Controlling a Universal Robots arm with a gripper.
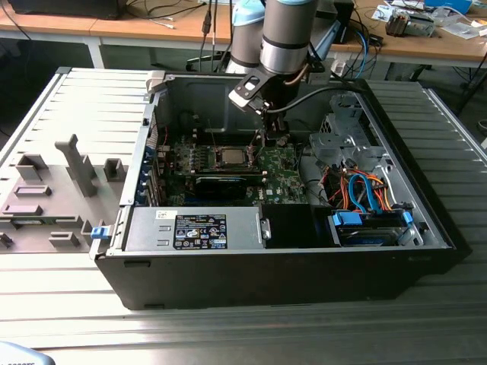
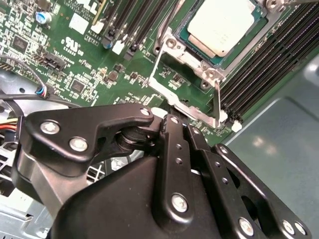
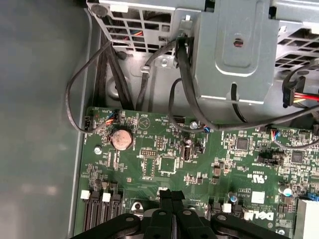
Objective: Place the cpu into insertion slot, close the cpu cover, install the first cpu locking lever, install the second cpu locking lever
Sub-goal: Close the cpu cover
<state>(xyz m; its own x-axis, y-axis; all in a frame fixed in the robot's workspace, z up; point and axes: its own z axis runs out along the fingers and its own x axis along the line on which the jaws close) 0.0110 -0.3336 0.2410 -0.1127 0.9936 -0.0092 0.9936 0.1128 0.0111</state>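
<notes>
Hovering beside socket: one gripper [image 2: 172,122], fingers pressed together, gripping nothing. One cpu [image 1: 230,157] seated in insertion slot [image 2: 180,31], exterior view centre. One cpu cover [image 2: 185,104] raised open. One label [image 1: 200,231], lower centre, unreadable.

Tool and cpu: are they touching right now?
Apart. In the second wrist view the tool sits short of the cpu, with the open cpu cover standing between them.

The cpu [image 2: 224,22] looks dull metal, the cpu cover [image 2: 182,104] brighter metal.
</notes>
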